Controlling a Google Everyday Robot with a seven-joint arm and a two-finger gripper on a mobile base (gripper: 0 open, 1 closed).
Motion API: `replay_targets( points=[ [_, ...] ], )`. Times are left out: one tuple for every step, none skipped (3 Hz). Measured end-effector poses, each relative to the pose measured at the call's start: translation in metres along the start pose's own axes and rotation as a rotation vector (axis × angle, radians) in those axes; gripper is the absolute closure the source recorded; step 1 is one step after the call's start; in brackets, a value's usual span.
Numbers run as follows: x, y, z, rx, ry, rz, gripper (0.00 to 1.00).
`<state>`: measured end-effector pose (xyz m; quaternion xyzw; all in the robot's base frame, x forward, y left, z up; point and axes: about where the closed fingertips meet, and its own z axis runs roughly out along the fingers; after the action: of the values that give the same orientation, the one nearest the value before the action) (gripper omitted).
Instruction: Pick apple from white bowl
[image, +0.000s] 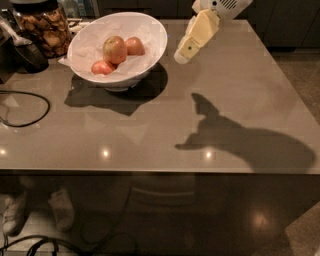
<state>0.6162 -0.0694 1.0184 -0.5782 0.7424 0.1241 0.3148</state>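
The white bowl (145, 31) stands at the back left of the grey table. Three apples lie in it on crumpled white paper. The largest apple (114, 49), yellow-green with a red blush, sits in the middle, with a smaller reddish one (134, 46) to its right and another (103, 67) in front of it. My gripper (186, 51) hangs in the air just right of the bowl's rim, its cream-coloured fingers pointing down and left. It holds nothing.
A glass jar of brown snacks (44, 27) stands left of the bowl, next to a dark object (25, 52). A black cable (27, 105) loops over the table's left side. The arm's shadow (240, 140) falls on the right half of the table.
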Motion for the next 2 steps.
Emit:
replay_targets(
  points=[
    [-0.028,-0.012,0.026,-0.044,-0.056,-0.014,0.0],
    [-0.069,-0.028,0.045,-0.075,-0.12,-0.058,0.0]
  ],
)
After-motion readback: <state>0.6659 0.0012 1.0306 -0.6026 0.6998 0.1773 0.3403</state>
